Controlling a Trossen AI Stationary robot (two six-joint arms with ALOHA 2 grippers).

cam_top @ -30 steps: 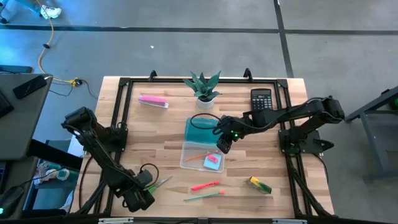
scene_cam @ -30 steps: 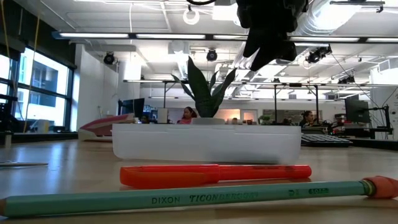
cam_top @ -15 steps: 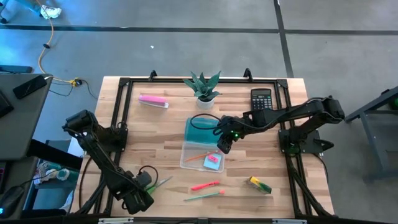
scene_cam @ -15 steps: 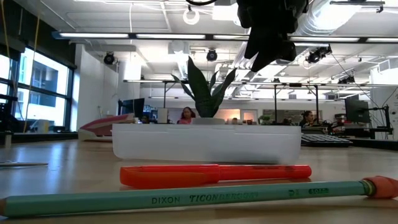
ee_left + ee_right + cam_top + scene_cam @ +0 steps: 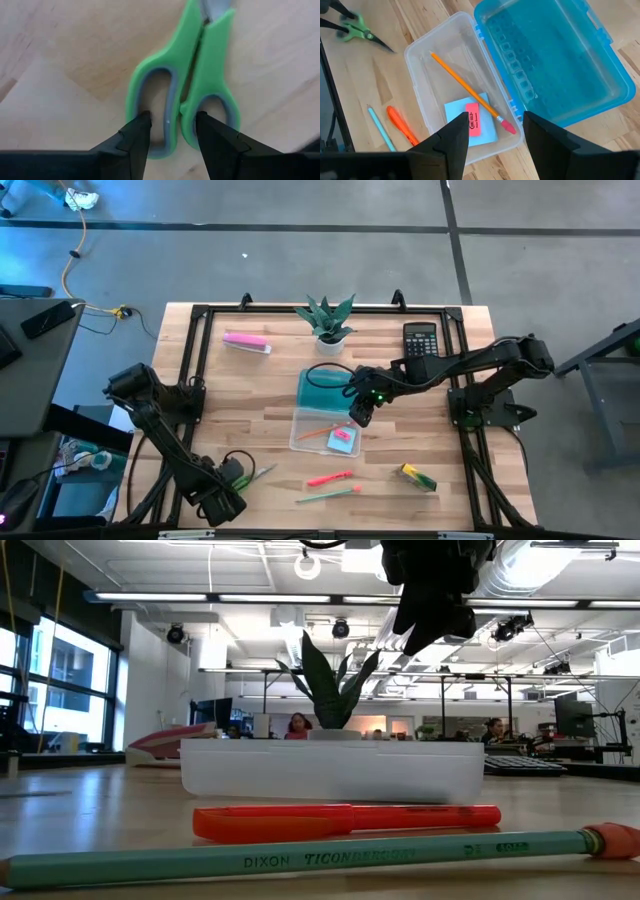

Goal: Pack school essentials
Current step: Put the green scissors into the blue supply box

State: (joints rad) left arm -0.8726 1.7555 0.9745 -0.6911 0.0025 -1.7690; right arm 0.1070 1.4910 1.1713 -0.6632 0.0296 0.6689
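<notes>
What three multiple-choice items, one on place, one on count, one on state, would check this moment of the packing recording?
1. Where is the orange pencil?
A. inside the clear box
B. beside the plant
C. on the calculator

2. How many things lie inside the clear box?
A. one
B. three
C. five

3. How do the left gripper's fingers stand at the green-handled scissors?
A. shut on a blade
B. open, one at each handle loop
C. lifted far above them

Answers:
1. A: the right wrist view shows the pencil lying slantwise on the box floor.
2. B: pencil, light-blue note pad and pink eraser, the eraser resting on the pad.
3. B: the left wrist view shows the fingertips apart, one at each loop of the scissors on the table.

The right gripper hangs open over the box.
</notes>
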